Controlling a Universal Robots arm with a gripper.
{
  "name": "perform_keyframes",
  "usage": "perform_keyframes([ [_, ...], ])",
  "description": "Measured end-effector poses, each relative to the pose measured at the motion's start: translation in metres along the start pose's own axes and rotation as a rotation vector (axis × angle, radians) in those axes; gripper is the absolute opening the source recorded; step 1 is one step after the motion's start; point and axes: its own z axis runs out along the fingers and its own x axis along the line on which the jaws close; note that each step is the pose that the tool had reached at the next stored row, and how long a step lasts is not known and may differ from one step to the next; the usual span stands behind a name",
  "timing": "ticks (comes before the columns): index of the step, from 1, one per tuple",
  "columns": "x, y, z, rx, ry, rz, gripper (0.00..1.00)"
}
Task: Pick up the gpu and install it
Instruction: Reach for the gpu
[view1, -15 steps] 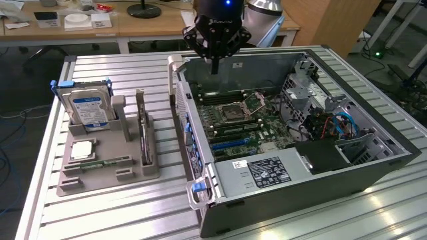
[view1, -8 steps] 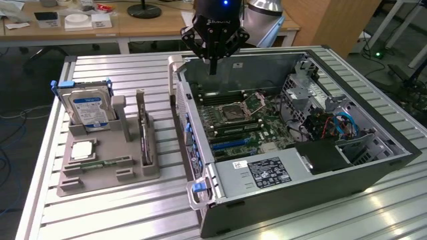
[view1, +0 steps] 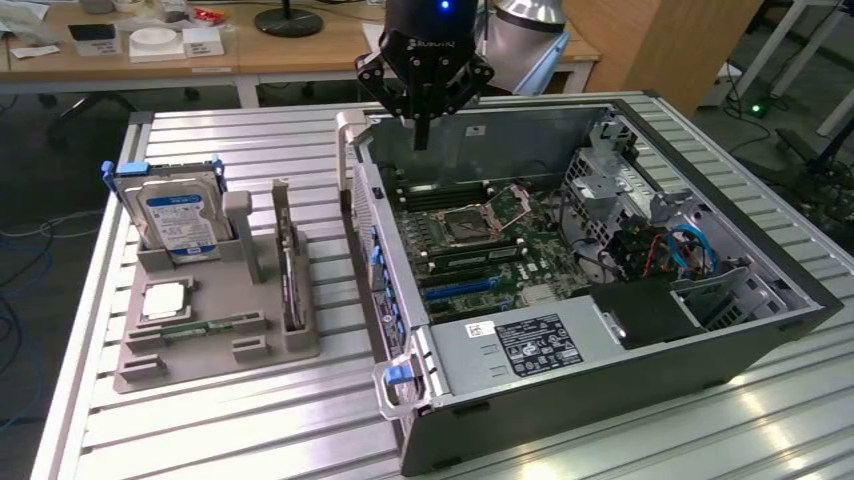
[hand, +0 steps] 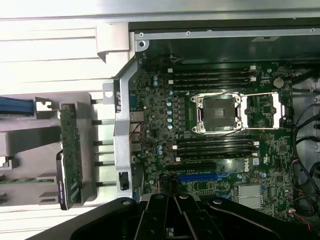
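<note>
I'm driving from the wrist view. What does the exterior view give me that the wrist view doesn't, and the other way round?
Exterior view: the whole open case on the slatted table, its power supply label, blue cables, and the gripper, shut, above the case's inside.
Wrist view: a straight-down look at the motherboard, including a coin cell.
Both: the gpu standing on edge in its holder beside the case, the CPU socket and the blue slot.

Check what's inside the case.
Motherboard, open CPU socket, blue slot, power supply, blue cables. The gpu stands outside in the grey tray. Board beneath the supply is covered.
</note>
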Motion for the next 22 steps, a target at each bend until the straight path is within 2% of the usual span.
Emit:
perform_keyframes([
  [22, 0.014, -0.0010, -0.0004, 0.0000, 0.0000, 0.000, 0.11],
])
